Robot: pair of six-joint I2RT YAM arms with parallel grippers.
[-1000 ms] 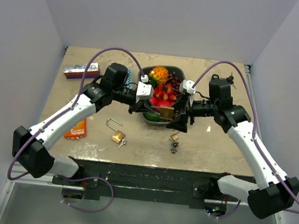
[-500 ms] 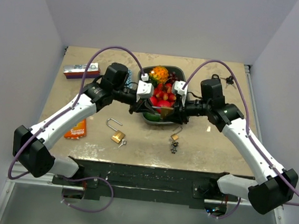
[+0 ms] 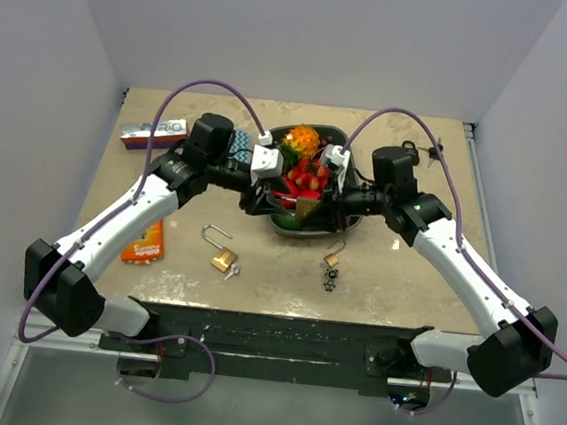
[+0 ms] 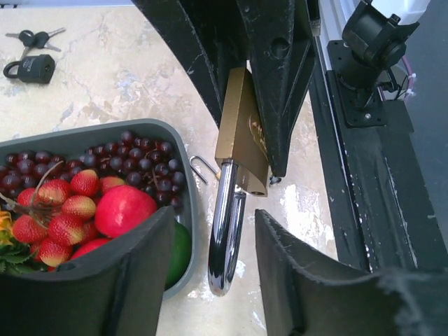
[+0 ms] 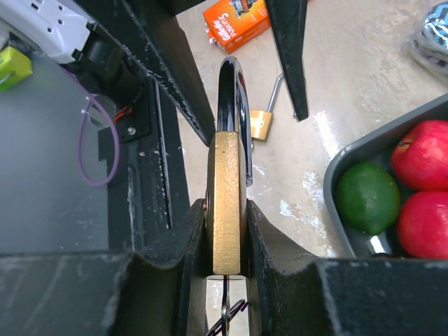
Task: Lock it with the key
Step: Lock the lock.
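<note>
1. The right gripper [image 5: 225, 213] pinches the big brass padlock [image 5: 226, 189]. Its two fingers [image 5: 269, 241] press flat on the lock's two wide sides.
2. The lock is up in the air, lying on its side. Its silver loop [image 4: 222, 231] sticks out toward the left gripper [image 4: 213, 269].
3. The left gripper's fingers [image 4: 133, 280] are spread apart. The silver loop sits in the gap between them, and they do not touch it.
4. In the right wrist view, a thin bit of metal shows under the lock. I cannot tell if it is the key.
5. From above, the held lock hangs near the middle of the table [image 3: 407, 285], over the near rim of the grey tray [image 3: 284, 227].
6. The tray holds strawberries [image 4: 66, 203], dark grapes [image 4: 143, 164], red apples [image 5: 427, 157] and a green lime [image 5: 367, 196].
7. From the held lock, a second brass lock [image 3: 224, 259] lies on the table at 8 o'clock, with its loop open.
8. A small lock [image 3: 332, 261] lies at 5 o'clock.
9. An orange packet [image 3: 143, 242] lies farther out at 8 o'clock.
10. A black lock with keys [image 4: 29, 68] lies far off at 2 o'clock.
</note>
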